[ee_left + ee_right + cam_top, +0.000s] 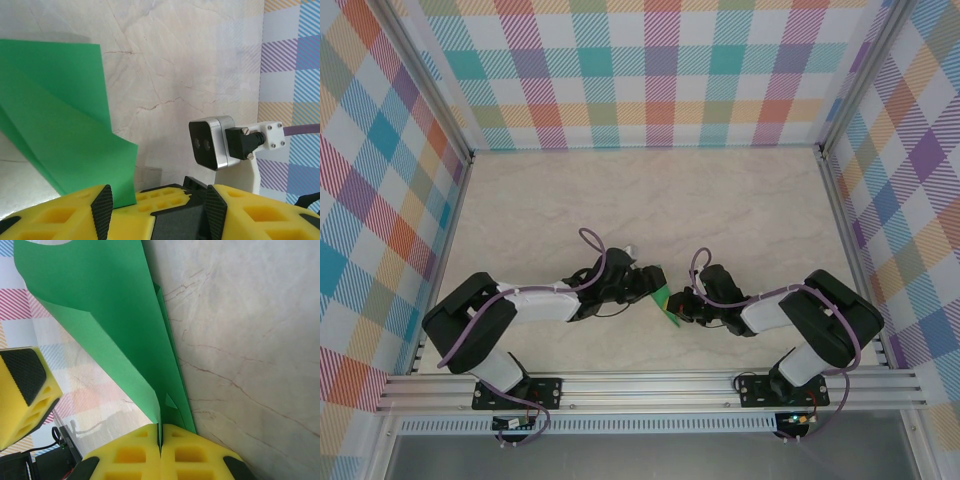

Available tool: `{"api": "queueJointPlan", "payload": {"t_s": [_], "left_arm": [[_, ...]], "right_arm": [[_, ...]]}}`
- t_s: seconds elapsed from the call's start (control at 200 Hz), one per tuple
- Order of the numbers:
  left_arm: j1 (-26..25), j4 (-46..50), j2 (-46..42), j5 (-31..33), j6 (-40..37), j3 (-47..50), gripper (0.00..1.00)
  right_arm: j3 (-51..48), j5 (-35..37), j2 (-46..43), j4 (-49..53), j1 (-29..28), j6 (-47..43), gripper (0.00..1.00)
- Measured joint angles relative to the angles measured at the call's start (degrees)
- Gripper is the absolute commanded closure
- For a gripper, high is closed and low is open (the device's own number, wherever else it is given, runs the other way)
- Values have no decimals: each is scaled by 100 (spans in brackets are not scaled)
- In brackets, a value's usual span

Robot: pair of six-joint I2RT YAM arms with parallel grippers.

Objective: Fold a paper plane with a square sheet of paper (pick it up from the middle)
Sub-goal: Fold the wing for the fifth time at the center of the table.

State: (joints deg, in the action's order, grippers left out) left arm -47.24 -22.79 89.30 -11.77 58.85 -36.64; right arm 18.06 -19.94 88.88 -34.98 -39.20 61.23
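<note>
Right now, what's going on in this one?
Two robot arms meet over the middle of the table, working on a green sheet of paper. The right gripper is shut on the sheet's edge and appears to hold it up. The left gripper sits close beside it with its jaws apart, and the paper runs past one finger rather than being pinched. The sheet shows at least one fold but is not yet a plane.

Far tabletop (pixel 650 200) open, plaid walls (pixel 650 70) on three sides, green paper (pixel 665 303) upright near front centre
</note>
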Motion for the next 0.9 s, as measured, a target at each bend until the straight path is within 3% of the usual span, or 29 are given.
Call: {"api": "queueJointPlan", "payload": {"t_s": [0.9], "left_arm": [[-105,-455,1213,-20,-76,-466,48]], "right_arm": [[-111,-9,44,-258,22,435,93]]}}
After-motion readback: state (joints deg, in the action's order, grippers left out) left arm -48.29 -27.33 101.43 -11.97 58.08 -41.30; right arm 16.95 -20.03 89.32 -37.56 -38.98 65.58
